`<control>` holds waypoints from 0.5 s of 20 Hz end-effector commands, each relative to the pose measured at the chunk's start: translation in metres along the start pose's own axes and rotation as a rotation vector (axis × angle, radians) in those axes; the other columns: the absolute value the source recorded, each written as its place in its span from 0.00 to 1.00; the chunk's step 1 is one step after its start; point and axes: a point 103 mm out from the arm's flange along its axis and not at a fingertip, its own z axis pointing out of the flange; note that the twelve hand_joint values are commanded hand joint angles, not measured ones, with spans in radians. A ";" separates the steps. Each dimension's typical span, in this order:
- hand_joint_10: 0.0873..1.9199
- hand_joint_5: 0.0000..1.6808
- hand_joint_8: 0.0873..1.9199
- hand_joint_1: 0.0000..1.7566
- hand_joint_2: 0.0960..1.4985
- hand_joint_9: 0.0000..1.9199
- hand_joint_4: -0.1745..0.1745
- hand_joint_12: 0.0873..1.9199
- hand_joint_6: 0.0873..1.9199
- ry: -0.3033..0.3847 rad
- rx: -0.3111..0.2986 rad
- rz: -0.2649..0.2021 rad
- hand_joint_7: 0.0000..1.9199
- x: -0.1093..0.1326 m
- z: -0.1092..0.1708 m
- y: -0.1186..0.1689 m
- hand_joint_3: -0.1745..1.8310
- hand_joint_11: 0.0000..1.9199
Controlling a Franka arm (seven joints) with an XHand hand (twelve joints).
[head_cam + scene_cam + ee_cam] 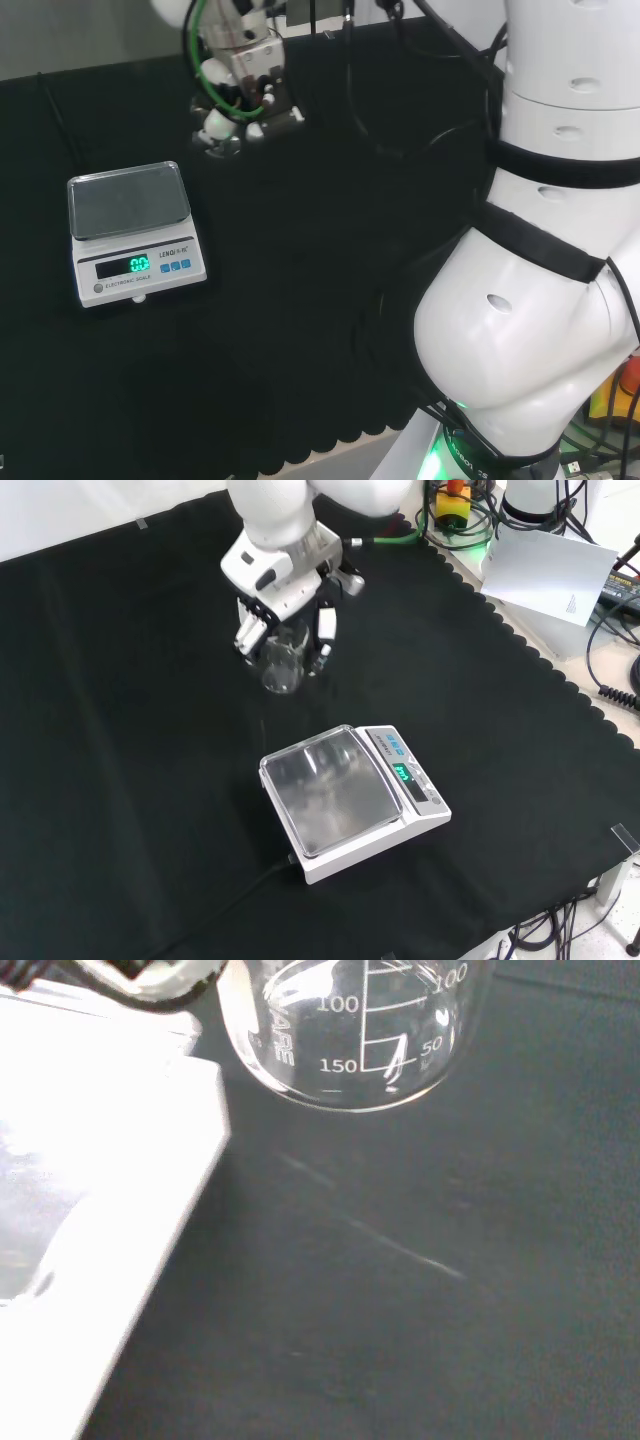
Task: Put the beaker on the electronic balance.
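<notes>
The hand [286, 580] is shut on a clear glass beaker [284, 658], with fingers [325, 630] curled down both of its sides. In the front view the beaker hangs below the palm, a short way up and left of the electronic balance [352, 800]. The balance is white with a steel pan [328, 790] that carries nothing, and its green display is lit. Over in the head view, the hand [240, 80] sits beyond the balance [132, 232] and slightly to its right. The wrist view has the beaker [355, 1030] with white scale marks close up, beside the balance's white edge [100, 1210].
Black cloth [120, 730] covers the bench, and its scalloped edge runs down the right of the front view. A white sheet [548, 568] and cables lie beyond that edge. The arm's white links [540, 300] stand at the right of the head view. A thin cable [240, 885] leaves the balance.
</notes>
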 end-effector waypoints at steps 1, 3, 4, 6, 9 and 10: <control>0.61 0.46 0.79 0.67 0.52 0.63 0.57 0.48 0.79 0.014 0.033 -0.096 0.45 0.061 0.009 0.014 0.51 0.65; 0.61 0.46 0.79 0.67 0.52 0.63 0.57 0.48 0.79 0.019 0.034 -0.113 0.45 0.070 0.011 0.019 0.51 0.65; 0.61 0.46 0.79 0.67 0.52 0.63 0.57 0.48 0.79 0.025 0.040 -0.116 0.45 0.074 0.012 0.022 0.51 0.65; 0.61 0.46 0.79 0.67 0.52 0.63 0.57 0.48 0.79 0.034 0.052 -0.123 0.45 0.081 0.016 0.027 0.51 0.65; 0.61 0.46 0.79 0.67 0.52 0.64 0.57 0.48 0.79 0.025 0.067 -0.146 0.45 0.093 0.023 0.035 0.51 0.65; 0.61 0.46 0.79 0.67 0.52 0.64 0.57 0.48 0.79 0.023 0.073 -0.152 0.45 0.097 0.026 0.038 0.51 0.64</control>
